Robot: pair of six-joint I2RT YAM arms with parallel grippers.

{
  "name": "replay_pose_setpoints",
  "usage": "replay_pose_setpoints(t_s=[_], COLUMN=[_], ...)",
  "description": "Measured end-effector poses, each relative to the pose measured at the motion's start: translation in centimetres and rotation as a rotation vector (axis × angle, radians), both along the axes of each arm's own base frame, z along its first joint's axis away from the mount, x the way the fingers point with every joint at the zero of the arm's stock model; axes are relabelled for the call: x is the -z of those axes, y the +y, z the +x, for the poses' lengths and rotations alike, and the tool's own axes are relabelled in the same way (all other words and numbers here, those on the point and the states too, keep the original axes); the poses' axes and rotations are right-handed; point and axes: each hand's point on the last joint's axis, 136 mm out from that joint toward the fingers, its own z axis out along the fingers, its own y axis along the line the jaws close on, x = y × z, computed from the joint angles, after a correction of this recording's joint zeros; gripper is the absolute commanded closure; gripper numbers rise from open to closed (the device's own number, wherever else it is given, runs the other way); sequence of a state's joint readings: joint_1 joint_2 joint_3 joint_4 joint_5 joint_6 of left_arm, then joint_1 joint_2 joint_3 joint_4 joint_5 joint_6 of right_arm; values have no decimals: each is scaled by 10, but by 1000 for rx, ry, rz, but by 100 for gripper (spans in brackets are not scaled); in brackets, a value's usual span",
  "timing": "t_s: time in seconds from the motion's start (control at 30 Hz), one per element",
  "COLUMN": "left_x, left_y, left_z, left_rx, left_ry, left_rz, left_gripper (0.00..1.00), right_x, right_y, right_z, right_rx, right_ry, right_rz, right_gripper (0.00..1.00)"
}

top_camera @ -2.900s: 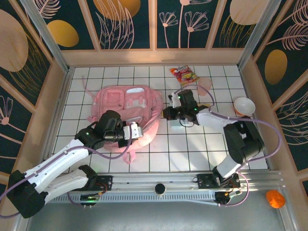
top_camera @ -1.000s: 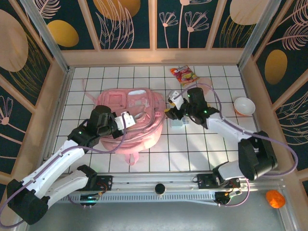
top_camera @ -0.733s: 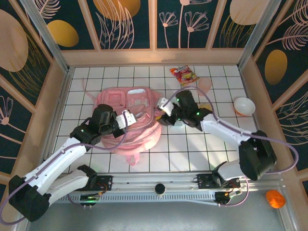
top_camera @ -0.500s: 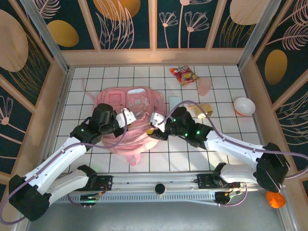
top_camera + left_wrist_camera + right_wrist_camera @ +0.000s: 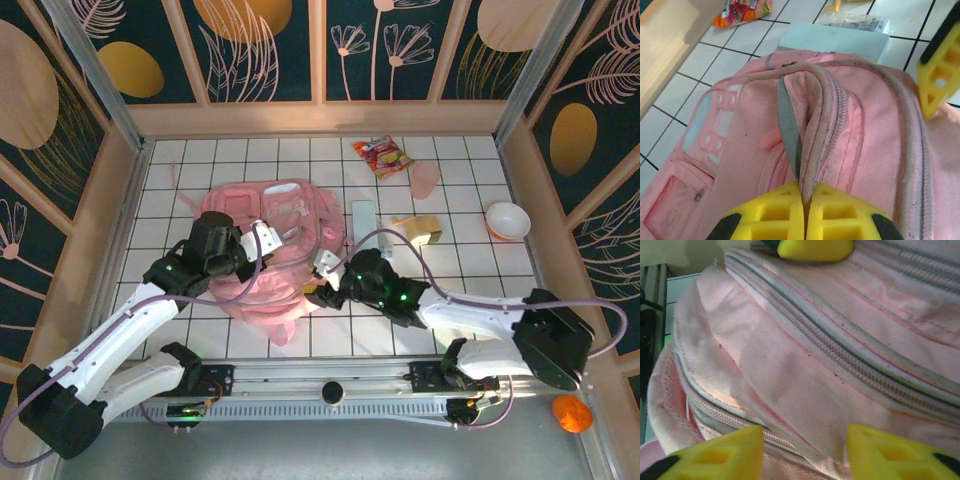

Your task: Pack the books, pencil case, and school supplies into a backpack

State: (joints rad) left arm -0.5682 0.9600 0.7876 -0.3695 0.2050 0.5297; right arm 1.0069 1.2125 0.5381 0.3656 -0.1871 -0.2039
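The pink backpack lies on the white-tiled table, and both arms meet over it. The left gripper is clenched on a raised fold of the backpack beside a zipper line; in the left wrist view its yellow fingers press together with the pink fabric pinched between them. The right gripper sits at the backpack's near right edge. In the right wrist view it is released, its two fingers standing apart over the backpack's side panel, with zipper tracks running across above them; whether they touch the fabric I cannot tell.

The pencil case, pale blue-green, lies flat just beside the backpack's right side, and its far end stops short of the backpack's far edge. The small pale yellow block sits further right of the backpack, past the pencil case. A red-orange snack packet and a pink cup lie beyond the backpack's far right corner.
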Motion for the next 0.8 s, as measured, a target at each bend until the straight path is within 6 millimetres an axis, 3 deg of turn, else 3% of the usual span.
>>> replay_pose_setpoints(t_s=[0.17,0.37,0.5,0.8], left_x=[-9,1,9,20], left_y=[0,1,2,3], left_z=[-6,-32,-42,-47], left_rx=[40,173,236,299], left_ry=[-53,-101,-124,-154], left_rz=[-6,12,48,97], left_gripper=[100,100,100,100], right_x=[-26,-7,5,54], right_y=[-38,-93,-94,-67], right_z=[22,74,95,129], right_rx=[68,131,53,-144], right_ry=[-32,-24,-20,15], right_rz=[16,-130,-223,-352], right_gripper=[29,27,29,33])
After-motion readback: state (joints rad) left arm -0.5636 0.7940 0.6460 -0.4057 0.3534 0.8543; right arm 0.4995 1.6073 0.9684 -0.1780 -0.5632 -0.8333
